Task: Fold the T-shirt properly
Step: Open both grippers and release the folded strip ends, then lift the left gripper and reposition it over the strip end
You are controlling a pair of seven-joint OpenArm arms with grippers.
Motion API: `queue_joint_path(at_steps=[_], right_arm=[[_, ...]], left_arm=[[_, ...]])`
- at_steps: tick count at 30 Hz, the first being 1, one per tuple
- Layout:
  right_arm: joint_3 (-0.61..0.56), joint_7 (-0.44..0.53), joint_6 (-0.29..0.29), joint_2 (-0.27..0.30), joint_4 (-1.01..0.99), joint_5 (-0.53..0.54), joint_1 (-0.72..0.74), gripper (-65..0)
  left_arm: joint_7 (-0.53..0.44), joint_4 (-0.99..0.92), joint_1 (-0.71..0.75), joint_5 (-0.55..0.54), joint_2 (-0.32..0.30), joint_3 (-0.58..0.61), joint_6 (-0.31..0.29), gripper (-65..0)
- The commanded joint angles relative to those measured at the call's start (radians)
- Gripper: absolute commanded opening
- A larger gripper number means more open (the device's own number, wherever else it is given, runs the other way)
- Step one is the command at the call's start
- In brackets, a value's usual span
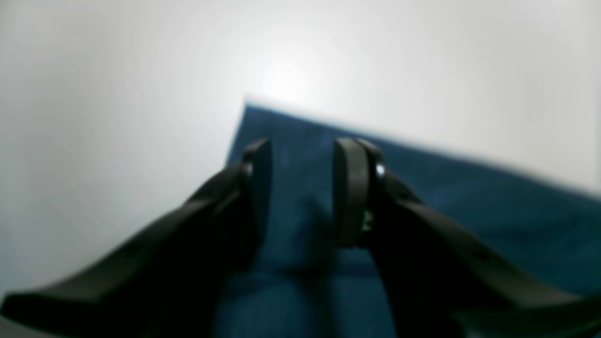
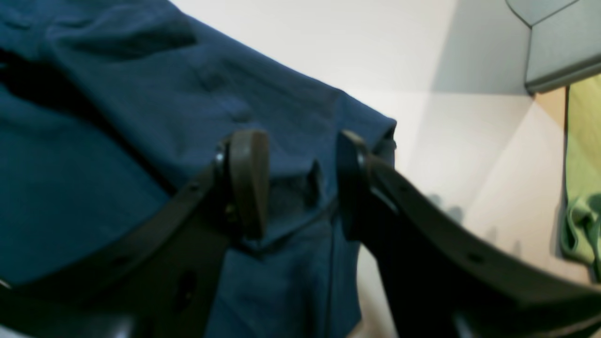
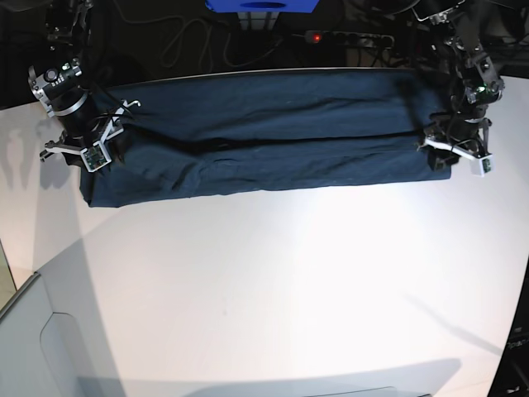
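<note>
The dark navy T-shirt (image 3: 264, 141) lies as a long, narrow folded band across the far part of the white table (image 3: 289, 273). My left gripper (image 3: 444, 155) is at the band's right end in the base view. In the left wrist view it (image 1: 300, 188) is open, its fingers astride the cloth (image 1: 469, 202) near a corner. My right gripper (image 3: 103, 155) is at the band's left end. In the right wrist view it (image 2: 298, 183) is open, with a small raised ridge of the shirt (image 2: 141, 117) between its fingers near the hem edge.
Cables and a power strip with a red light (image 3: 315, 37) run behind the table's far edge. A grey panel (image 3: 50, 347) sits at the near left corner. A green-yellow cloth-like thing (image 2: 582, 188) shows at the right edge of the right wrist view.
</note>
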Motion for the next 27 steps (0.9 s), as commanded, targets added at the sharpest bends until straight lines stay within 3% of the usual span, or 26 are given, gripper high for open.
queue_joint_path(at_steps=[1, 5, 17, 24, 27], right_arm=[[0.008, 0.021, 0.017, 0.012, 0.012, 0.004, 0.013, -42.8], [0.011, 0.021, 0.017, 0.010, -0.008, 0.004, 0.020, -42.8], [0.010, 0.021, 0.017, 0.009, -0.008, 0.004, 0.049, -42.6], [0.007, 0.021, 0.017, -0.017, -0.006, 0.005, 0.061, -42.5], [0.007, 0.021, 0.017, -0.025, -0.006, 0.004, 0.058, -42.5]], left_arm=[[0.008, 0.012, 0.012, -0.009, -0.015, -0.007, -0.003, -44.2], [0.051, 0.032, 0.065, -0.009, -0.016, -0.006, -0.003, -44.3], [0.048, 0.284, 0.265, -0.017, -0.015, -0.021, -0.008, -44.3], [0.062, 0.287, 0.111, -0.008, 0.002, -0.106, -0.003, -44.3], [0.168, 0.210, 0.015, -0.008, -0.036, -0.106, -0.003, -44.3]])
